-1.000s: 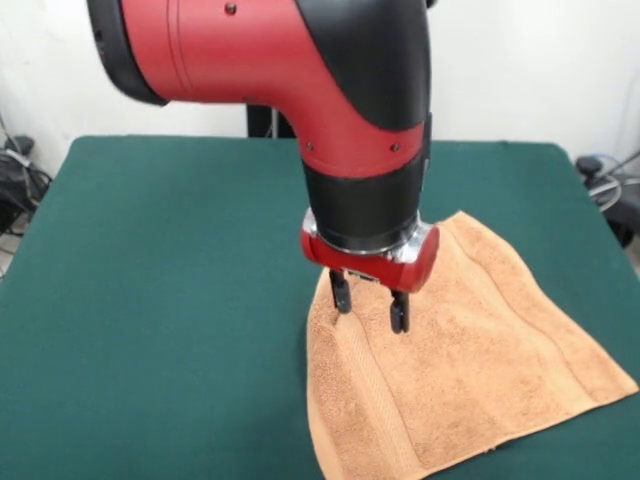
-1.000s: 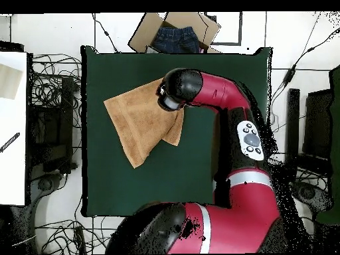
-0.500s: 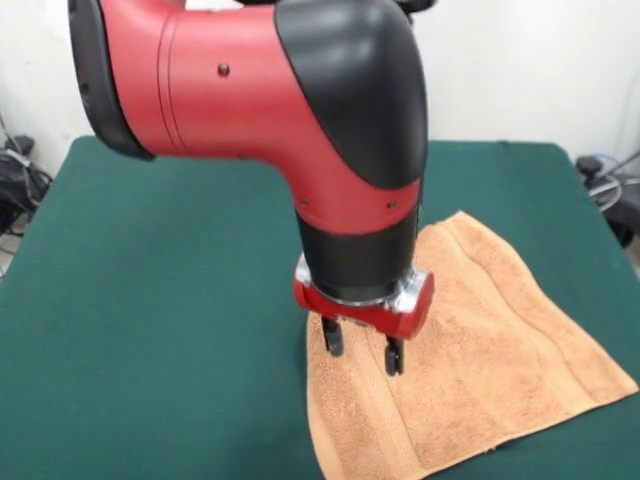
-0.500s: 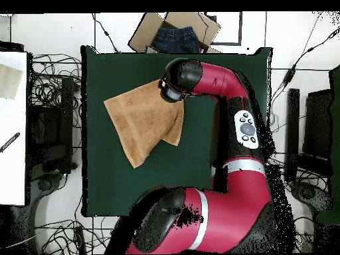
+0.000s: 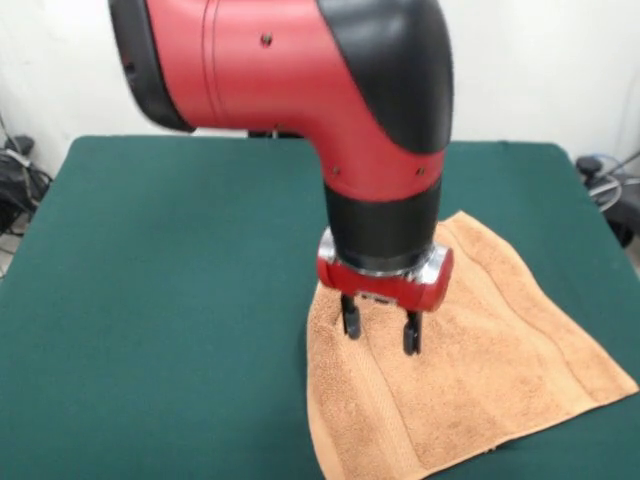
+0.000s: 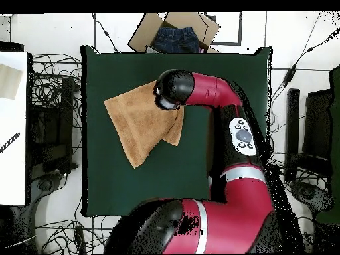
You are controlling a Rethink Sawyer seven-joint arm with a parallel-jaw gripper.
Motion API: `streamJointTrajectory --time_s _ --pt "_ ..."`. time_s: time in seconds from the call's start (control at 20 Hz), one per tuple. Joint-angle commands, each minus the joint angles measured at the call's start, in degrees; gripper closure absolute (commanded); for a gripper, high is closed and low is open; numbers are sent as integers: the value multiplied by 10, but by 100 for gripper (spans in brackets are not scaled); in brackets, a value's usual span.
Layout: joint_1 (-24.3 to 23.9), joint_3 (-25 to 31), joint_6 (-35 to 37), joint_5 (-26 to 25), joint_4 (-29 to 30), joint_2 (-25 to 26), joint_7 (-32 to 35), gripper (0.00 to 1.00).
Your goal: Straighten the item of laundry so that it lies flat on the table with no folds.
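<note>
The orange-tan towel (image 5: 470,370) lies on the dark green table (image 5: 160,300) at the near right in the front view, with a ridge-like fold running along its left side. From above the towel (image 6: 139,123) shows a folded-over flap at its right edge. My gripper (image 5: 380,332) points straight down over the towel's left part, its two black fingers (image 5: 350,318) apart and open, tips several centimetres above the cloth, holding nothing. In the overhead view the arm's wrist (image 6: 169,93) hides the gripper.
A cardboard box (image 6: 174,32) with dark blue cloth in it sits beyond the table's top edge. Cables and equipment (image 6: 53,119) crowd the floor on both sides. A white surface (image 6: 13,126) stands at the left.
The gripper has shifted a little to the right in the front view and stands slightly lower over the towel. The towel's shape is unchanged.
</note>
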Motion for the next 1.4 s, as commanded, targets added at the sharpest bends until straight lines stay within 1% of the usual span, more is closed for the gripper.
streamJointTrajectory --time_s 0.05,0.35,0.6,0.75,0.95,1.15,1.25,1.4 --pt "9 20 -43 -5 136 -69 18 0" --pt "25 10 -45 6 164 -100 51 0" --pt "26 12 -56 11 171 -102 59 0" --pt "23 13 -69 17 203 -123 65 0" --pt "37 2 -80 19 219 -137 85 0" --pt "61 -12 -87 26 231 -152 118 0" --pt "67 -14 -91 30 231 -148 124 0" --pt "86 -22 -97 34 205 -123 138 0"
